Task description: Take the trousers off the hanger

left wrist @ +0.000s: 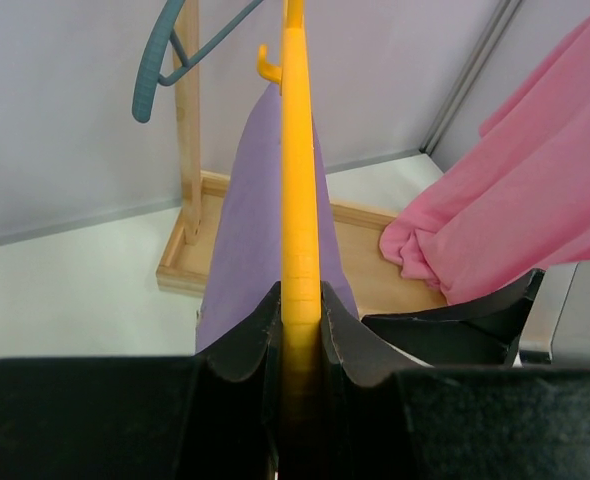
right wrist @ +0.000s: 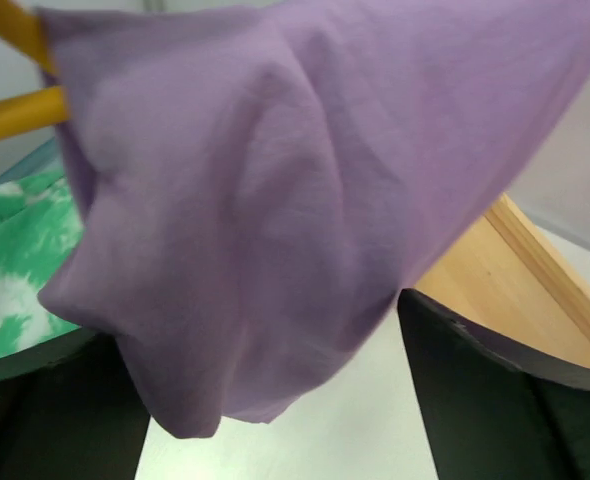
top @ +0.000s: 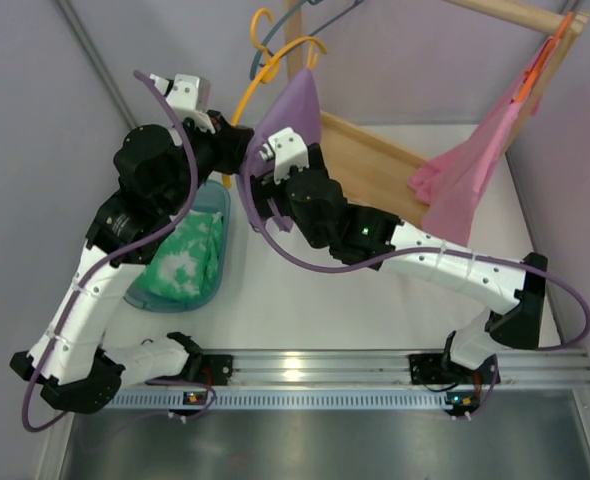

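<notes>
The lilac trousers (top: 297, 105) hang on the yellow-orange hanger (top: 265, 72), held above the table in front of the wooden rack. My left gripper (top: 237, 138) is shut on the hanger's arm. In the left wrist view, the yellow bar (left wrist: 300, 180) runs up from between the closed jaws (left wrist: 300, 300), with the trousers (left wrist: 250, 230) draped behind it. My right gripper (top: 265, 160) is at the trousers' lower edge. In the right wrist view its jaws (right wrist: 260, 320) are wide open. The cloth (right wrist: 275, 180) hangs between the fingers (right wrist: 495, 400) unpinched, and a piece of the hanger (right wrist: 15, 112) shows at the left.
A teal basin (top: 215, 255) holds green-and-white cloth (top: 185, 255) at the left. The wooden rack base (top: 370, 165) lies behind the arms. A pink garment (top: 470, 170) hangs on an orange-red hanger (top: 540, 60) at the right. A grey-blue hanger (left wrist: 160, 60) hangs on the rack.
</notes>
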Controlling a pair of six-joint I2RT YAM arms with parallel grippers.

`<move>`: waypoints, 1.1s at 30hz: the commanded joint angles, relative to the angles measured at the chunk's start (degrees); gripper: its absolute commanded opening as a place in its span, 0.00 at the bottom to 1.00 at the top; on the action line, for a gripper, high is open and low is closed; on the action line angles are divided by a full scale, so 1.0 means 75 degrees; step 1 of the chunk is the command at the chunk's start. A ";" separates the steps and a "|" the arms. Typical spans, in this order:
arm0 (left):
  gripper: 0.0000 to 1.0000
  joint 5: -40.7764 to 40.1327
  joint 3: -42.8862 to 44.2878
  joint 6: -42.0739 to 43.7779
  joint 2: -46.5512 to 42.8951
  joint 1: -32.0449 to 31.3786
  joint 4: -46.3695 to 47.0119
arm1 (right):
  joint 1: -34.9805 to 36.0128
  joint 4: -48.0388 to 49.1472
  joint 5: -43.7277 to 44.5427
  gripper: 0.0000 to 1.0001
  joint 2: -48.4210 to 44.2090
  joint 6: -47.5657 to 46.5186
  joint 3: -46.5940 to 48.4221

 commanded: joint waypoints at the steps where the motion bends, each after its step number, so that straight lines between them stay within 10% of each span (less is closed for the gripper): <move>1: 0.00 -0.0257 0.0070 0.0022 -0.0383 0.0001 0.1271 | -0.0039 0.0122 -0.1554 0.97 -0.0260 -0.0087 0.0435; 22: 0.00 -0.0375 0.0176 -0.0013 -0.0465 0.0001 0.1271 | 0.0102 -0.1086 -0.0234 0.92 0.1168 0.0125 0.1841; 33: 0.00 -0.0750 0.0433 -0.0528 -0.0477 -0.0011 0.1236 | -0.0015 0.0131 0.0014 0.67 0.0338 -0.0086 0.0297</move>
